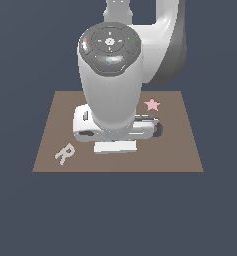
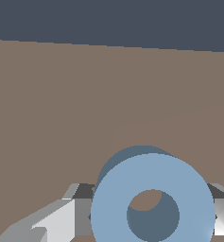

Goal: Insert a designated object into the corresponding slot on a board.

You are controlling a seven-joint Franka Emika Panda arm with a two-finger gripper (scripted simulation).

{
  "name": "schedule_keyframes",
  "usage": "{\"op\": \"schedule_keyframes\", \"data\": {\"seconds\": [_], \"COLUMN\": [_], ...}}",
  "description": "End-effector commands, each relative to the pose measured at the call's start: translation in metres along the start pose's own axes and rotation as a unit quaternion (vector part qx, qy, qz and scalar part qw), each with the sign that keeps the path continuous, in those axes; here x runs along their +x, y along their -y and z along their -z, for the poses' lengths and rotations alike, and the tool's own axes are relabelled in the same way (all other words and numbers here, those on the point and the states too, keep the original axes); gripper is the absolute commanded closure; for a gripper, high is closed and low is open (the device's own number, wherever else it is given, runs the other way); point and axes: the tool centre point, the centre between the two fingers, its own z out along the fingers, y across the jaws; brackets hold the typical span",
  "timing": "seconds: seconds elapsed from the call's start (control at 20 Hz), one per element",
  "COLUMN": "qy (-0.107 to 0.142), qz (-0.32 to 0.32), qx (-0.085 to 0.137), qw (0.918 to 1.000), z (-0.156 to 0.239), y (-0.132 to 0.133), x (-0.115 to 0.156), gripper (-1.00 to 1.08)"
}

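Exterior view, left to right: a white letter R (image 1: 64, 153) lies on the brown board (image 1: 185, 150); the arm hides the board's middle; a pink star (image 1: 152, 104) lies beyond. Wrist view: the gripper (image 2: 146, 212) has its fingers (image 2: 61, 220) closed against the blue ring (image 2: 152, 201), held over the board.

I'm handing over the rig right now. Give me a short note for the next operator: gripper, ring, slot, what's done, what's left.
Gripper: fingers either side of the light-blue ring; appears shut on it.
Ring: in the gripper over the brown board, wrist view only.
Slot: a dark sliver shows beside the arm in the exterior view; mostly hidden.
Done: ring apparently picked up.
Left: line it up over the slot, lower, release.
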Motion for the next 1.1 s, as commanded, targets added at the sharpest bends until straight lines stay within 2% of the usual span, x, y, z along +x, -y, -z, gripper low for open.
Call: {"op": "schedule_keyframes", "data": {"seconds": [0.0,0.25,0.5,0.75,1.05], "qy": [0.000,0.000,0.000,0.000,-0.001], "qz": [-0.031,-0.108,-0.200,-0.293,-0.398], "qx": [0.000,0.000,0.000,0.000,0.000], "qw": [0.9995,0.9941,0.9798,0.9563,0.9175], "z": [0.001,0.001,0.002,0.003,0.004], "y": [0.001,0.005,0.012,0.022,0.036], "x": [-0.005,-0.016,-0.029,-0.040,-0.051], "gripper": [1.08,1.08,1.08,1.08,1.08]}}
